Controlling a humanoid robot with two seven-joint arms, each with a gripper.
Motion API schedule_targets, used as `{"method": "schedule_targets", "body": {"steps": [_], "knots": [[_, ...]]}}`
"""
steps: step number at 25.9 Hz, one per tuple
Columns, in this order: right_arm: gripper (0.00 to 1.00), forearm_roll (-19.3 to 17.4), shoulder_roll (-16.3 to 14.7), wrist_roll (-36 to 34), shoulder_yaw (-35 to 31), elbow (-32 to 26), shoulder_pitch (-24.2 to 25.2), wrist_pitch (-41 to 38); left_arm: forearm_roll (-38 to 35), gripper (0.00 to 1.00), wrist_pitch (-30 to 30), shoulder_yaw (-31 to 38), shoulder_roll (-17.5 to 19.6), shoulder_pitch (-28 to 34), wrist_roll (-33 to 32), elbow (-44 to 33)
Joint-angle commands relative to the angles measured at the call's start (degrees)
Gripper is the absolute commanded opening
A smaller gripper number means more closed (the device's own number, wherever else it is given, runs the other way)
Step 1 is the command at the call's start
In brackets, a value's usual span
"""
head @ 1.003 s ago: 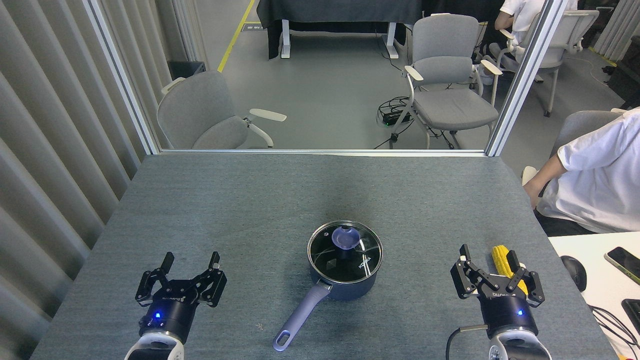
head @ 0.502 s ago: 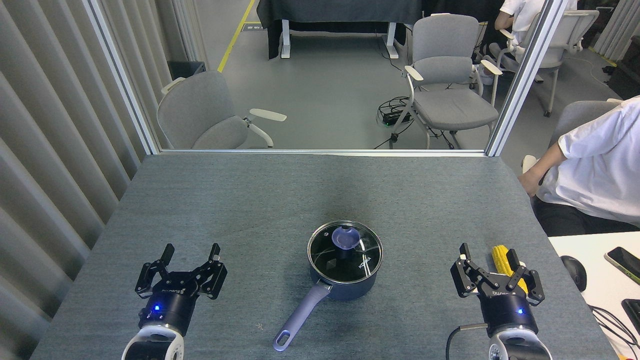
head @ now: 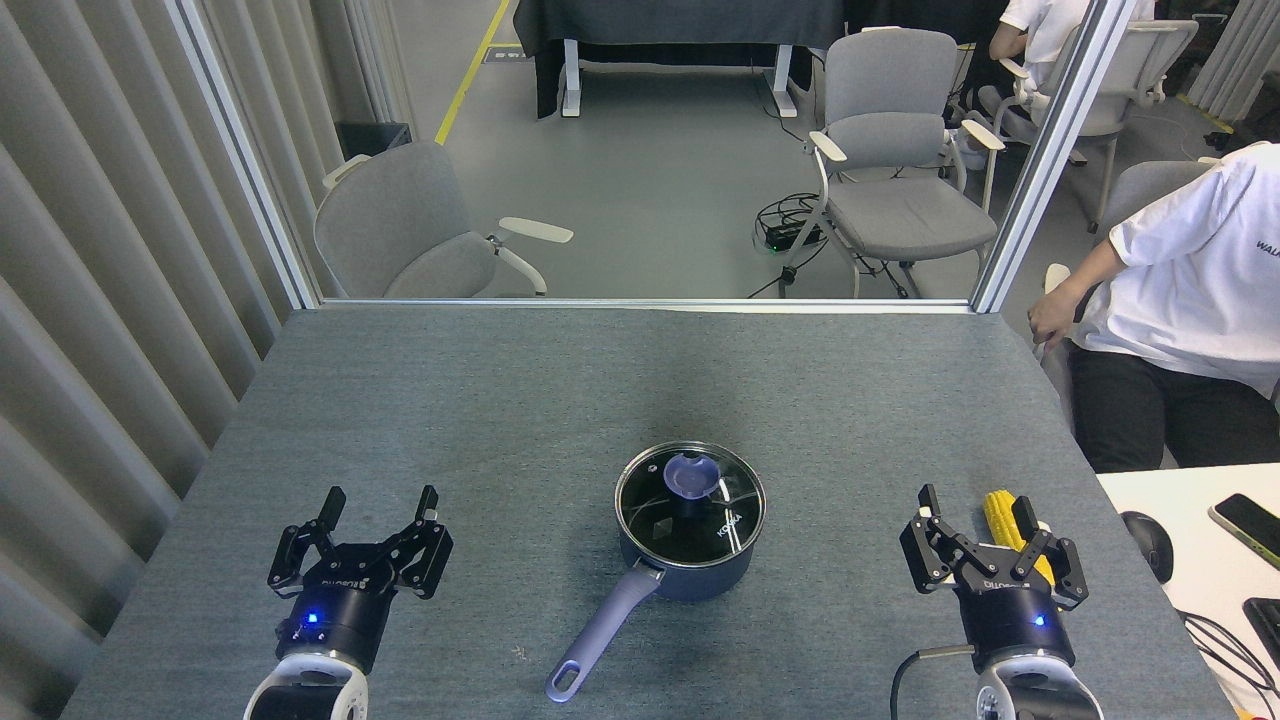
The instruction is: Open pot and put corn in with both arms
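Note:
The dark navy pot (head: pixel 690 575) stands at the table's near centre, its lavender handle (head: pixel 600 632) pointing toward the near left. A round glass lid with a purple knob (head: pixel 690 475) covers it. The yellow corn (head: pixel 1000 518) lies on the table at the near right, partly hidden behind my right gripper (head: pixel 977 508), which is open with its fingers spread just in front of the cob. My left gripper (head: pixel 380 502) stands open at the near left, well left of the pot, holding nothing.
A person in a white shirt (head: pixel 1190 290) is by the table's right edge. A white side table (head: pixel 1200 560) at the right carries a mouse and a phone. Grey chairs (head: pixel 400 230) sit beyond the glass partition behind the grey table (head: pixel 560 400).
My left gripper has risen slightly. The person at the right has shifted slightly away. Pot, lid, corn and right gripper are almost unmoved.

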Motion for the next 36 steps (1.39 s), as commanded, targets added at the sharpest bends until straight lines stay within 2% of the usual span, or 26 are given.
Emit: {"method": "schedule_targets", "body": {"steps": [1,5,7,11,14,18,21,23,27,36], "knots": [[1.00,-0.01,0.02,0.22,0.04,0.00,0.00,-0.01,-0.04,0.99,-0.66,-0.25,0.15,0.04,-0.29,0.10],[1.00,-0.01,0.02,0.22,0.04,0.00,0.00,-0.01,-0.66,0.99,-2.94,-3.76,0.15,-3.39,-0.56,0.63],[1.00,-0.01,0.02,0.22,0.04,0.00,0.00,-0.01,-0.83,0.99,-5.05,-8.77,0.15,-8.31,-0.91,1.95],[1.00,-0.01,0.02,0.22,0.04,0.00,0.00,-0.01,-0.92,0.98,-5.05,-19.40,-0.46,-20.70,-1.79,9.06],[1.00,-0.01,0.02,0.22,0.04,0.00,0.00,-0.01,-0.92,0.99,-5.76,-24.51,-3.36,-28.26,-3.28,18.12],[1.00,-0.01,0.02,0.22,0.04,0.00,0.00,-0.01,-0.92,0.99,-9.62,-26.88,-9.34,-33.53,-3.63,30.95],[1.00,-0.01,0.02,0.22,0.04,0.00,0.00,-0.01,-1.01,0.99,-11.03,-27.05,-13.03,-35.82,-3.63,40.18],[1.00,-0.01,0.02,0.22,0.04,0.00,0.00,-0.01,-0.92,0.99,-11.03,-28.37,-13.12,-36.35,-3.46,43.96],[1.00,-0.01,0.02,0.22,0.04,0.00,0.00,-0.01,-0.30,0.98,-10.59,-32.42,-13.12,-36.35,-3.28,45.45],[1.00,-0.01,-0.07,0.22,0.04,0.00,0.09,-0.01,-0.74,0.98,-9.80,-32.68,-13.12,-36.44,-3.11,48.62]]}}
